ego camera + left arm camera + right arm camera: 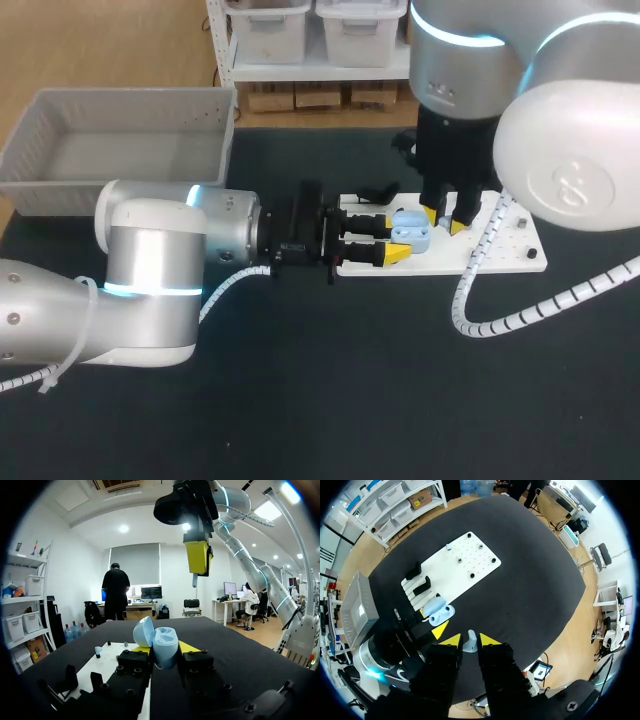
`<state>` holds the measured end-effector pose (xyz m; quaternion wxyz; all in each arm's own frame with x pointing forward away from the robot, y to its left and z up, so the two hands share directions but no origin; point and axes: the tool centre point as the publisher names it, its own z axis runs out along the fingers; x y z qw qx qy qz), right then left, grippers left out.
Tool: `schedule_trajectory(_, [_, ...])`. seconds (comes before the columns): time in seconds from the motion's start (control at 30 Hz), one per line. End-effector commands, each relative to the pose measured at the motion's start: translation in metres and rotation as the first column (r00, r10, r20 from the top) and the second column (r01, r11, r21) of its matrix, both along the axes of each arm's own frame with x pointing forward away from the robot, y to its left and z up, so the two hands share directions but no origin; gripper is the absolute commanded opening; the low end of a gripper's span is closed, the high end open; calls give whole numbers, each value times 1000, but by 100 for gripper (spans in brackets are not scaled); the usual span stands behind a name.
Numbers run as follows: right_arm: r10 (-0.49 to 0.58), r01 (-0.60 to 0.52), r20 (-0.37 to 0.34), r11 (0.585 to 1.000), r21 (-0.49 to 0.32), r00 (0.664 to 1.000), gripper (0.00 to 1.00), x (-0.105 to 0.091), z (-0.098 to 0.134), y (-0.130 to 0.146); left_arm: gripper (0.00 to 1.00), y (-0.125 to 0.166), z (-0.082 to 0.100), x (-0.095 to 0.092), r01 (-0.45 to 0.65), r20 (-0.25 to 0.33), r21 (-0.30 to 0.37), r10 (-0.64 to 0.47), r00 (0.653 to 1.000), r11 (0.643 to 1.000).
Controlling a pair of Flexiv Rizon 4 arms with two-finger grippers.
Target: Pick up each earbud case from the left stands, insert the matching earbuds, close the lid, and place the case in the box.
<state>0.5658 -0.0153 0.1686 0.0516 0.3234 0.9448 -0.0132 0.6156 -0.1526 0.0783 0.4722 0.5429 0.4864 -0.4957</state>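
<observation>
Right wrist view says it best: our right gripper (470, 639) is pinching an earbud (469, 645), stem hanging straight down, long axis upright. It sits above the case (440, 611), slightly off to one side. Our left gripper (164, 653) clamps that case, lid open, cavity facing up. We'd guess a small sideways shift, then straight down.

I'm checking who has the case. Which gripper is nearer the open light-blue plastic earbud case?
Left. The left gripper has its jaws closed on the open light-blue plastic earbud case from both sides; the right gripper hangs above it, holding a small pale earbud.
</observation>
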Motion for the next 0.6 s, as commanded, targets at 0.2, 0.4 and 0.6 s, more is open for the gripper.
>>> schedule_trajectory(0.2, [-1, 1, 2, 1000, 0, 1000, 0, 0, 0, 0, 0, 0, -1, -1, -6, 4, -4, 6, 1000, 1000])
schedule_trajectory(0.4, [-65, 65, 8, 998, -10, 998, 0, 4, -3, 14, 0, 0, -1, -1, -6, 4, -4, 6, 1000, 1000])
schedule_trajectory(0.6, [-197, 197, 7, 980, -18, 980, 0, 8, -6, 21, 0, 0, -1, -1, -6, 4, -4, 6, 1000, 1000])
